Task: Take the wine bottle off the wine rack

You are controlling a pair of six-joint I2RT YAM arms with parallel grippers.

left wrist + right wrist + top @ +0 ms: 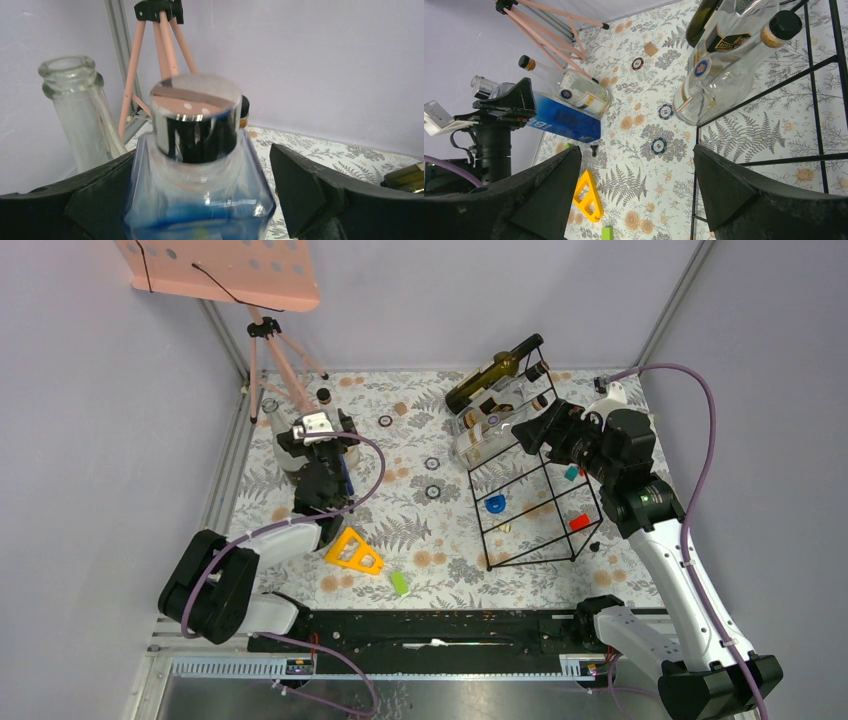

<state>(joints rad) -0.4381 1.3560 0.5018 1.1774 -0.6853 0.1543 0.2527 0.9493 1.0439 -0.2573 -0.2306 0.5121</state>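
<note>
The black wire wine rack (530,515) stands right of centre on the floral mat. A dark green wine bottle (492,373) lies slanted on its top far end, also at the top of the right wrist view (700,20), with clear corked bottles (724,65) beside it. My right gripper (528,432) hovers over the rack's far end, open and empty (636,185). My left gripper (322,450) is open around an upright blue square bottle with a chrome cap (195,165); the right finger (305,190) stands apart from the glass.
A pink tripod stand (275,350) rises at the back left. A clear open-necked bottle (75,100) stands beside the blue one. A yellow triangle (353,552), a green block (400,583) and poker chips (432,490) lie on the mat.
</note>
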